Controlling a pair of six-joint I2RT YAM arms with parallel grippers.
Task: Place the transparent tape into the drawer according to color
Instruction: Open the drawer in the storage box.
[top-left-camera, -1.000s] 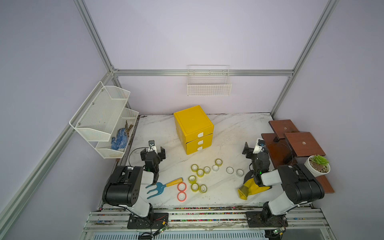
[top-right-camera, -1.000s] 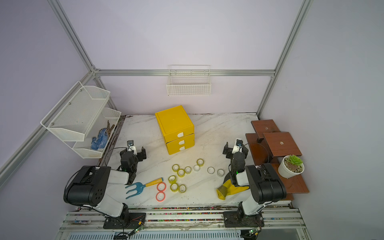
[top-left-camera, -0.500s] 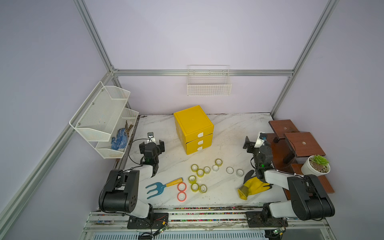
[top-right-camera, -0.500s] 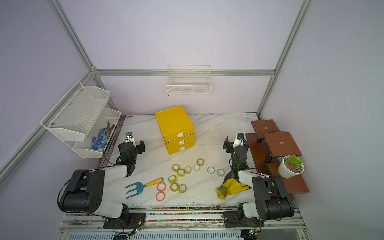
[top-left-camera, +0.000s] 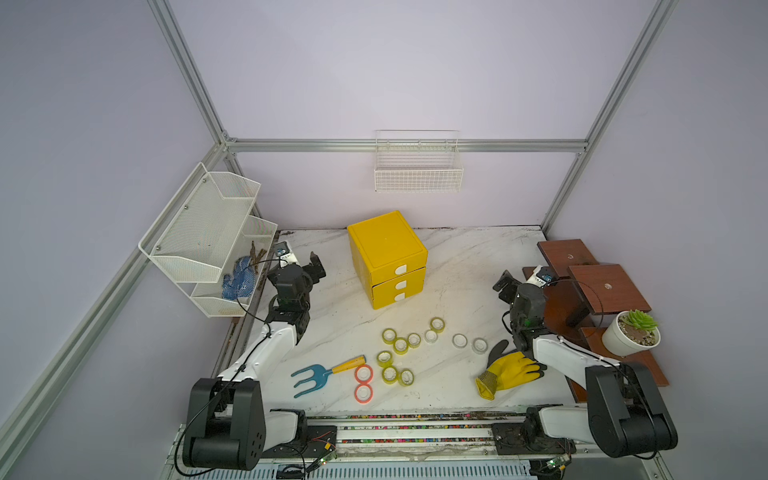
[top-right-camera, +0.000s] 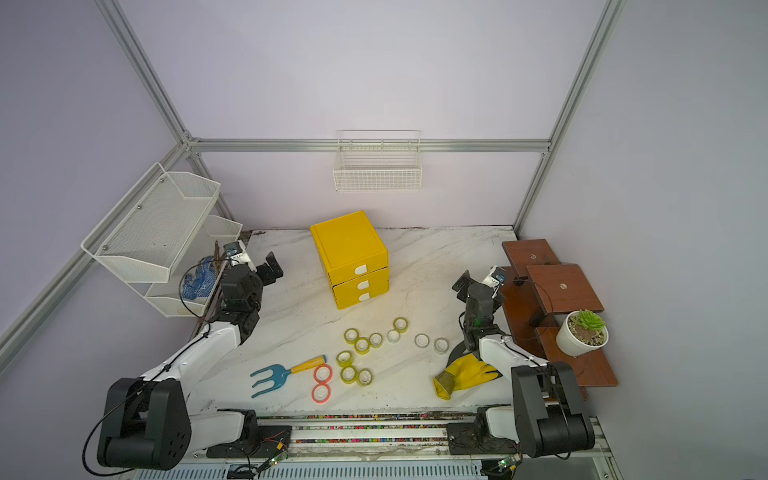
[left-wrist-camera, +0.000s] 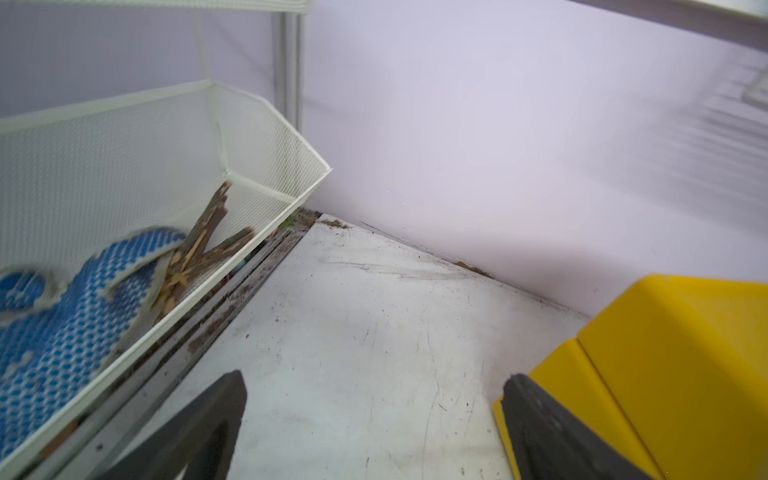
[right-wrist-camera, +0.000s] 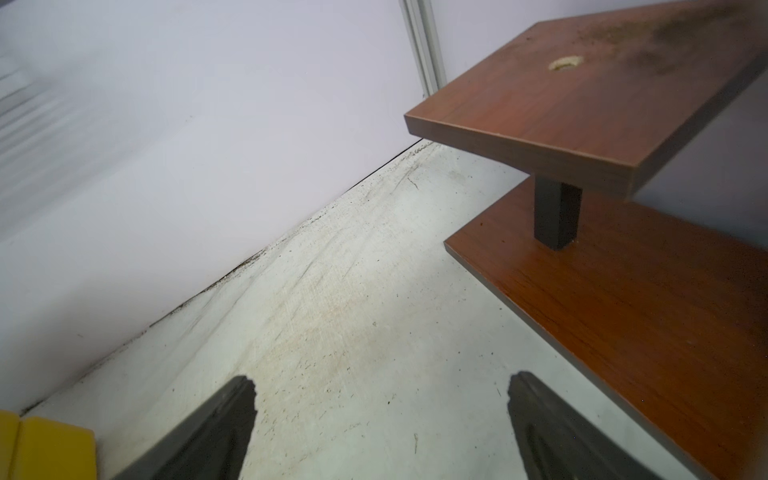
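While your left gripper (left-wrist-camera: 374, 376) and right gripper (right-wrist-camera: 382, 378) are gaping empty, transparent tape (top-left-camera: 401, 345) is lying near-centre on the marble table (top-left-camera: 457, 266).

Loose tape rolls (top-left-camera: 400, 345) flat before shut yellow drawer (top-left-camera: 398, 284)

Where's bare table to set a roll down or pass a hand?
Free: marble between drawers and wooden shelf, back to the wall; a narrower strip between rack and drawers. Crowded: in front of the drawers, with tape rolls, pink rings, rake, and glove.
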